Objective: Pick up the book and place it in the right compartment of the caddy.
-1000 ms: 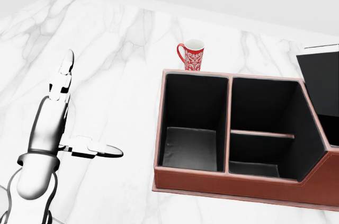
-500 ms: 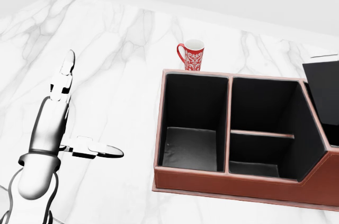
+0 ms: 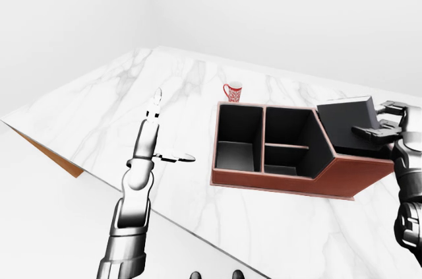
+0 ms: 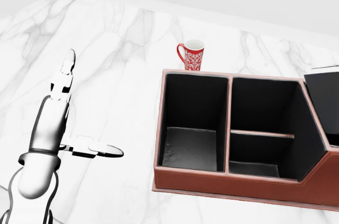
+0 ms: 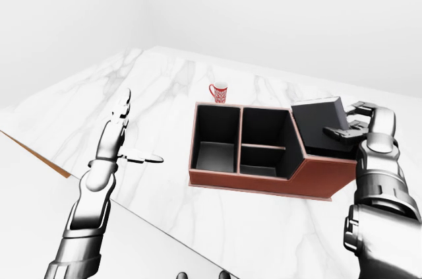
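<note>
- Right hand [image 5: 359, 127]: fingers closed on the black book [image 5: 321, 123], held tilted over the caddy [image 5: 264, 177] right end.
- Vs 1 s ago: book lower in head view, sinking twd right compartment; release likely near.
- Left hand [image 4: 69, 118]: fingers spread wide, empty, well apart.

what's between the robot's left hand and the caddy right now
Nothing: between the left hand and the caddy there is only bare marble table, clearest in the head view.
</note>
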